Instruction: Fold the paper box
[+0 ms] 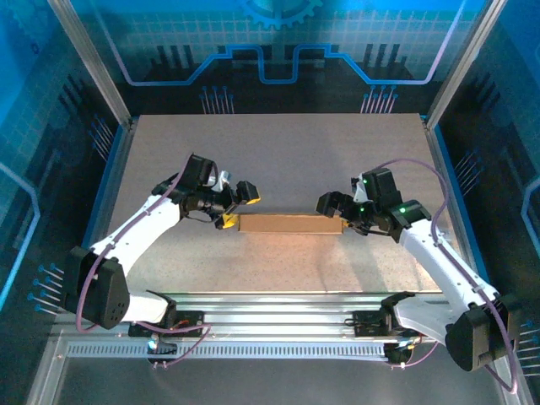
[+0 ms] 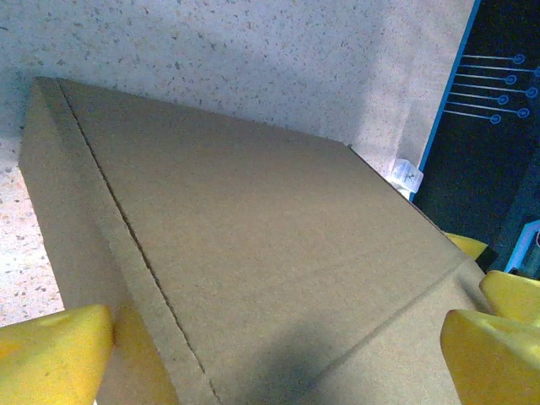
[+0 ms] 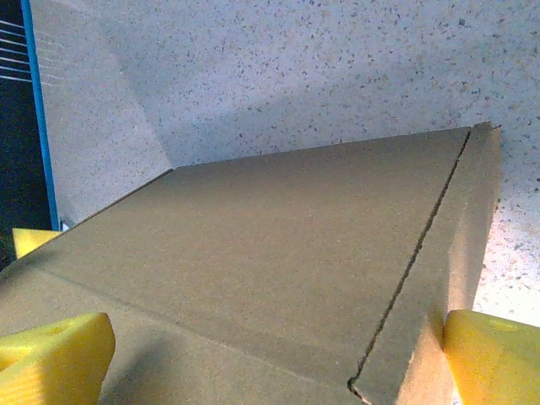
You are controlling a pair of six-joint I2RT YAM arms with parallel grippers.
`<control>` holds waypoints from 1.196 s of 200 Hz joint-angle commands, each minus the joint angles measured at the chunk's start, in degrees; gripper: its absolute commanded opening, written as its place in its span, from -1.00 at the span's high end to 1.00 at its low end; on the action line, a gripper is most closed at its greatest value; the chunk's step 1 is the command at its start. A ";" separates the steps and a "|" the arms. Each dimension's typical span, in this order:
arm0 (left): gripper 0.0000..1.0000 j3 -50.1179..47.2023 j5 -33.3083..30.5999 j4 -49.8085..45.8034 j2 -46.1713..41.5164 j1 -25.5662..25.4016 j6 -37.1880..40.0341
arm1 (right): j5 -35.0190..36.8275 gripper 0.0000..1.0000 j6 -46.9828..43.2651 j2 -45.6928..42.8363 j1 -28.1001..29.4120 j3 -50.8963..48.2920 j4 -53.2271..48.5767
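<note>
Plain brown cardboard paper box (image 1: 289, 224) sits mid-table on the speckled grey table (image 1: 278, 152), slightly toward the near edge. From the top view it reads as a narrow horizontal strip running left-right. Wrist views show a broad flat panel (image 2: 270, 236) with a slit-like seam running beside a narrower strip along one side (image 3: 278, 245). Can't tell if it's standing on edge or lying flat.

Left end effector (image 1: 237, 207), black with yellow fingertips, is at the box's left end. Its jaws are spread wide and straddle the end, with the yellow fingers (image 2: 51, 354) well above the table on either side of the cardboard. Right end effector (image 1: 337, 214) is the same at the right end, also spread wide, with a yellow finger (image 3: 494, 359) right beside the narrow side strip. Can't tell whether any finger actually presses the cardboard. The white arms angle in from both near corners.
</note>
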 commanded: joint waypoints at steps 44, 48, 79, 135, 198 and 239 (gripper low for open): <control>-0.99 3.63 6.75 -2.68 2.70 1.08 -2.26 | -4.52 -1.00 2.12 1.63 -0.51 1.59 1.09; -0.99 3.73 6.76 -2.67 2.83 1.14 -2.25 | -4.47 -1.00 2.14 1.74 -0.60 1.62 1.18; -0.99 4.68 7.31 -2.49 4.43 2.22 -1.98 | -4.29 -1.00 2.25 2.66 -0.98 2.15 1.86; -0.99 7.12 8.43 -3.62 7.72 3.54 -0.81 | -3.59 -1.00 2.67 4.88 -2.16 3.78 1.70; -0.99 8.93 9.12 -3.79 10.69 5.02 0.55 | -4.36 -1.00 2.27 6.78 -5.81 3.88 2.93; -0.99 10.45 9.12 -4.14 12.56 5.76 1.32 | -6.06 -1.00 2.27 7.47 -8.23 4.39 3.64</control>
